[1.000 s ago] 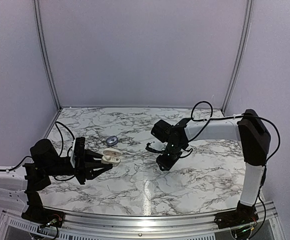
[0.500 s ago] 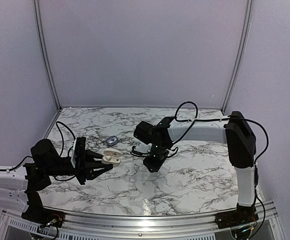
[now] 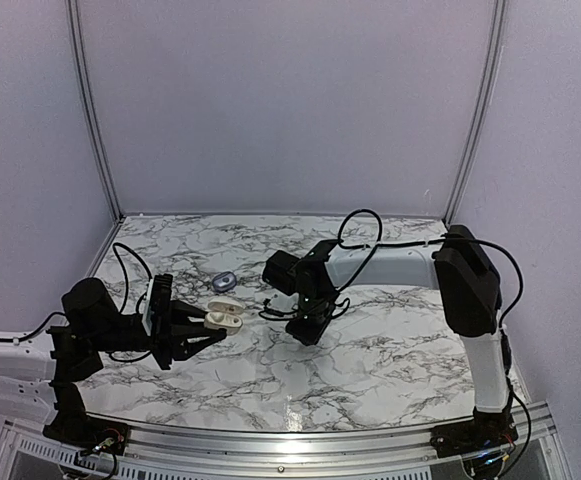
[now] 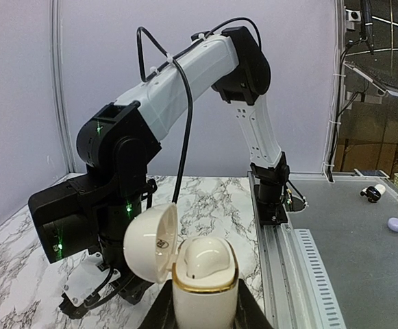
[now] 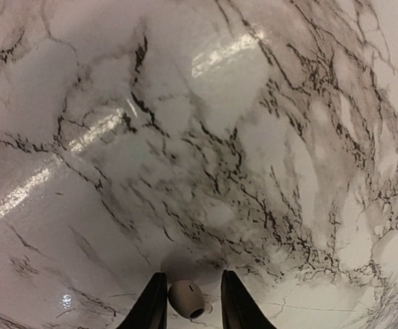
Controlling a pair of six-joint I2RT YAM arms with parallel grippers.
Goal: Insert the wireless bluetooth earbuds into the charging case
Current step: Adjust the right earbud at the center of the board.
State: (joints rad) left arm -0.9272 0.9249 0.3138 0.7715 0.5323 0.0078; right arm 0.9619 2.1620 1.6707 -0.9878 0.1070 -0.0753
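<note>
While the left end effector [image 4: 204,305] clamps the open charging case [image 4: 202,264], the right end effector [image 5: 193,279] stands part open astride one earbud [image 5: 186,299] on the table [image 5: 185,137]; the earbud looks tiny, light, smooth and slippery; best pinched gently across its rounded body.

Robotics laboratory test cell. Indicators: plain wall panels [image 3: 290,100] in aluminium framing [image 3: 90,110], marble-pattern worktop [image 3: 400,355], left arm [image 3: 90,325] and right arm [image 3: 470,290] bolted to an edge rail [image 3: 290,440], adjoining grey bench [image 4: 349,274] carrying small parts [image 4: 396,223].
</note>
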